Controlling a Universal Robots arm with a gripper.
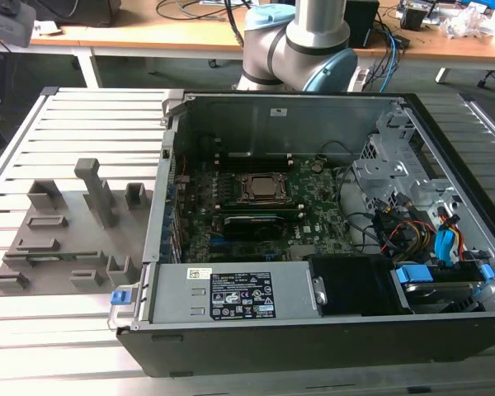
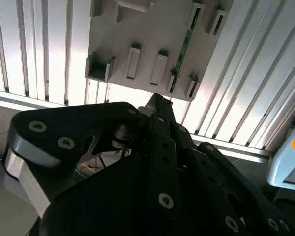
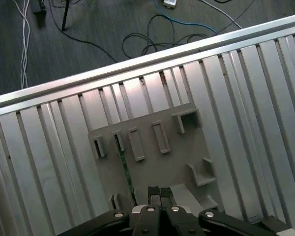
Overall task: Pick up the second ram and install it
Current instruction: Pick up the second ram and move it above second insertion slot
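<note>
Black gripper point(image 3: 160, 191) hardware sits closest in both wrist views. In the first wrist view its two fingertips point(image 3: 153, 191) are pressed together with nothing between them. In the second wrist view the gripper point(image 2: 156, 101) points down toward a grey holder plate point(image 2: 137, 39).

That grey holder plate point(image 3: 157, 162) lies on the slatted aluminium bench point(image 3: 236, 98) and carries several raised holder blocks point(image 3: 161, 137). The second ram point(image 2: 184, 46) stands on its long edge in the plate, a thin green stick held by a slotted block at each end. In the first wrist view the second ram point(image 3: 124, 167) shows as a narrow green line that ends just beside the fingertips; the gripper is above it and not holding it.

In the exterior view the plate point(image 1: 66, 239) is on the exterior view's left of an open computer case point(image 1: 313, 346), and the ram point(image 1: 54, 258) lies low along the plate's near part. Inside the case are the green motherboard point(image 1: 313, 219) and the CPU socket point(image 1: 261, 188). A pale power supply box carries a dark printed label point(image 1: 241, 294) and a small white sticker point(image 1: 200, 273); their print cannot be made out. Behind the case stands the arm's base point(image 1: 313, 33).
</note>
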